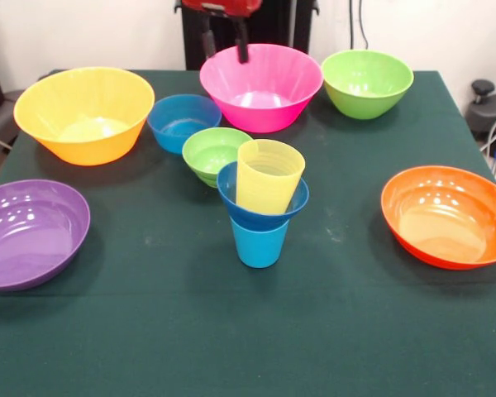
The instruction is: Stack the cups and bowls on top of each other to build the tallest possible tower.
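Nearest my camera I see the dark green table (231, 347). By size, the yellow-orange bowl (84, 113) sits far left, the pink bowl (261, 86) far centre, the orange bowl (447, 215) right, the purple bowl (29, 232) at the left edge, and the green bowl (367, 82) far right. The tower (262, 207) stands mid-table: a light blue cup (259, 243) upright, the dark blue bowl (231, 192) on its rim, the yellow cup (269, 175) tilted inside that. The small light blue bowl (183, 121) and lime green bowl (211, 152) sit just behind it. The gripper (224, 40) hangs over the pink bowl's far rim, fingers parted, holding nothing.
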`<action>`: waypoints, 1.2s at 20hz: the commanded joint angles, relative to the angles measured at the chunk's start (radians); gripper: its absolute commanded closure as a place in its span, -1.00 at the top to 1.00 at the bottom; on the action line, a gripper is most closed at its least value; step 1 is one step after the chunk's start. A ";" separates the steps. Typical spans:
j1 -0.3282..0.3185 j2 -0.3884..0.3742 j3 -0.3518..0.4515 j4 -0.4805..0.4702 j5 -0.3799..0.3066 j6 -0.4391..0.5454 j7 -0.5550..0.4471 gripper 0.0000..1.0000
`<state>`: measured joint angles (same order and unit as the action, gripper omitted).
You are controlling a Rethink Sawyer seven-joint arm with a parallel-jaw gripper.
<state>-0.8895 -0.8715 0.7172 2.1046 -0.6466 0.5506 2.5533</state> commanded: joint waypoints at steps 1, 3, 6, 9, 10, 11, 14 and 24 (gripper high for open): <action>0.073 0.086 0.002 0.041 -0.134 -0.064 -0.143 1.00; 0.084 0.093 -0.010 0.032 -0.157 -0.065 -0.142 1.00; 0.073 0.097 -0.014 0.030 -0.184 -0.067 -0.160 1.00; 0.061 0.121 -0.021 0.011 -0.217 -0.064 -0.176 1.00; 0.060 0.132 -0.025 0.001 -0.232 -0.066 -0.177 1.00; 0.057 0.140 -0.028 -0.005 -0.243 -0.067 -0.179 1.00; 0.041 0.167 -0.027 -0.027 -0.273 -0.064 -0.194 1.00; 0.007 0.252 -0.009 -0.091 -0.342 -0.051 -0.230 1.00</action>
<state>-0.8931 -0.7157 0.7158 2.0994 -0.8790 0.5246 2.5533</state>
